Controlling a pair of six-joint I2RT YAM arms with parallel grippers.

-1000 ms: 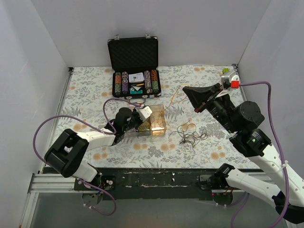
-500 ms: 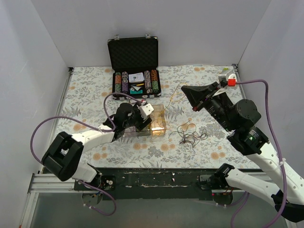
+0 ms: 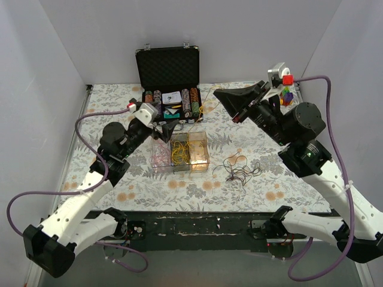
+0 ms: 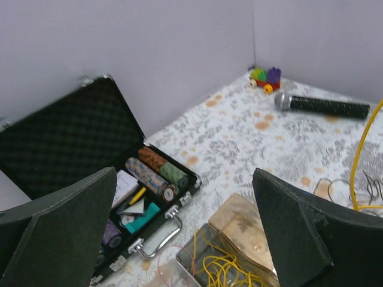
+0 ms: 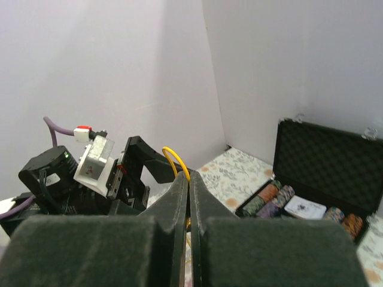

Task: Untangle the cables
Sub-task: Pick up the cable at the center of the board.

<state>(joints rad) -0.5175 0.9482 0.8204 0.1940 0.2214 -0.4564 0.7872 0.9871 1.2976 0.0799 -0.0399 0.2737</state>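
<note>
top view: the left claw [image 3: 163, 128] hangs above the counter [image 3: 108, 116], its jaws spread wide and nothing between them, just over the back left corner of the clear box [image 3: 179, 170]. the box has compartments, and it seems they are for sorting by colour: pink wires [image 3: 160, 157] lie in the left one and yellow wires [image 3: 178, 150] in the middle one. the clump of cables [image 3: 240, 170] lies on the counter to the right of the box, near it but apart. the right claw [image 3: 220, 95] is high over the back of the counter, pinched together. an open case [image 3: 167, 67] with chips stands behind the box, close to the left claw, so a low move backward could hit it.

left wrist view: both pads of the left claw [image 4: 179, 227] stand far apart and hold nothing. below them are the case [image 4: 60, 149] and the box [image 4: 239, 224]. a yellow cable [image 4: 359, 155] rises on the right side, probably pulled up so that it comes free from the clump. a microphone [image 4: 323, 106] and a small toy [image 4: 266, 76] lie far back, out of the way.

right wrist view: the right claw [image 5: 189, 191] is closed tight on the yellow cable [image 5: 173, 156], and a loop of it comes out above the tips. the left arm is just behind this loop. how much of the cable is caught in the clump, one cannot tell here.
</note>
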